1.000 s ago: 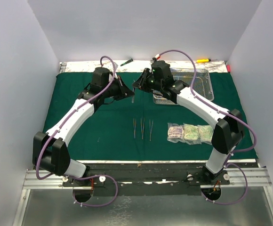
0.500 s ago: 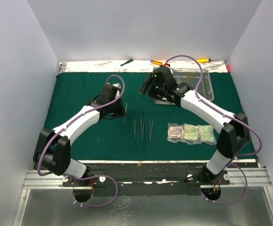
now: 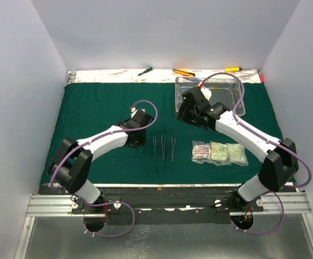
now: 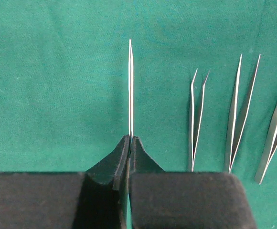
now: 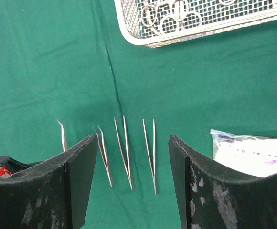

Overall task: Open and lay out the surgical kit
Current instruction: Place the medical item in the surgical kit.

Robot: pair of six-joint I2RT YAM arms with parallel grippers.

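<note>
The left gripper [image 4: 130, 141] is pinched fully together on a pair of fine tweezers [image 4: 130, 95], which juts straight out from between the pads with its tips closed. Whether it touches the green cloth [image 3: 92, 108] cannot be told. The right gripper [image 5: 131, 160] stands wide, with nothing between its fingers [image 5: 81, 181], and hangs over the cloth at the near left corner of the wire-mesh tray [image 3: 242, 98]. The ring handles of the clamps [image 5: 169, 13] show inside that corner. Three more tweezers [image 3: 163, 146] lie in a row on the cloth, parallel and apart, just right of the held pair. The three clear packets [image 3: 219, 152] sit side by side further right, below the tray. Bare cloth spreads left of the held tweezers as far as the cloth's left edge, and a strip of it runs between the row and the near edge. A crease [image 5: 112, 81] runs across the cloth from the tray corner toward the row. The screwdrivers [image 3: 183, 72] lie off the cloth along the back edge. A second ago both grippers met high near the tray's left end, the right one nearly closed. Since then the left has come down beside the row and the right has spread and drawn back. The row and the packets have not moved.
</note>
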